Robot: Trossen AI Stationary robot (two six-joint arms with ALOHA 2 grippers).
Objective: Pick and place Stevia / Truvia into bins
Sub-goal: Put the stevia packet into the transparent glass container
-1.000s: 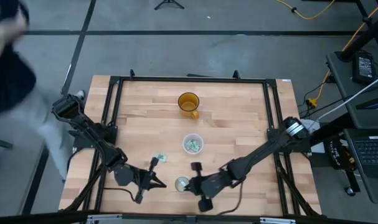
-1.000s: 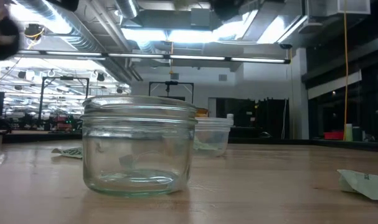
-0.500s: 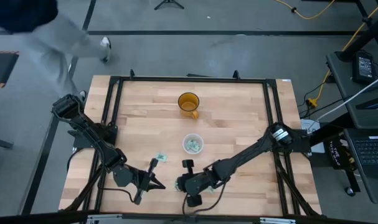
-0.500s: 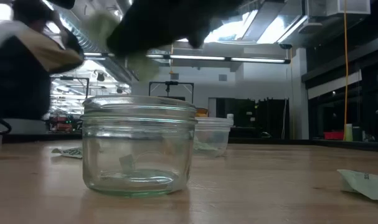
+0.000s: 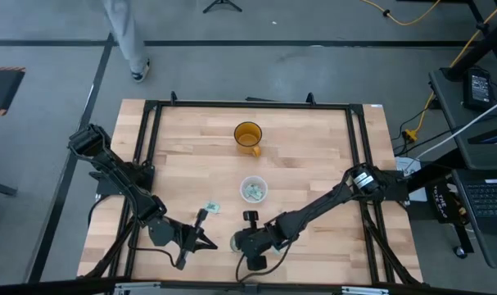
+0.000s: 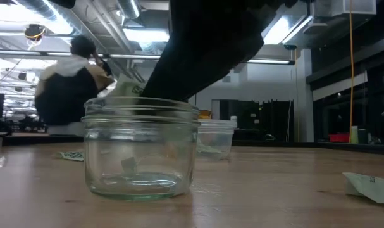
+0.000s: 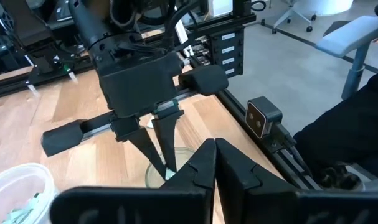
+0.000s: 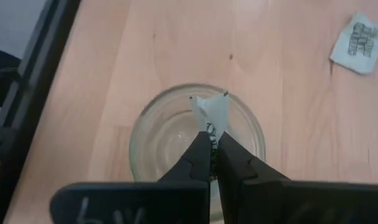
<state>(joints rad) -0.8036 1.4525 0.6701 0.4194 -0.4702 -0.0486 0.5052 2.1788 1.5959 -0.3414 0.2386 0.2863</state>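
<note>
Pinching a white sachet [image 8: 215, 112] between nearly closed fingers, the right gripper [image 8: 212, 144] hangs directly over the mouth of the small glass jar [image 8: 197, 146] at the near edge of the surface [image 5: 314, 156]. Two clear bins show: this jar and a wider one [image 5: 253, 189] farther back holding sachets. One loose sachet [image 5: 212, 208] lies near the left gripper [image 5: 201, 239], whose fingers are closed, empty. An orange cup [image 5: 248, 137] stands well apart.
</note>
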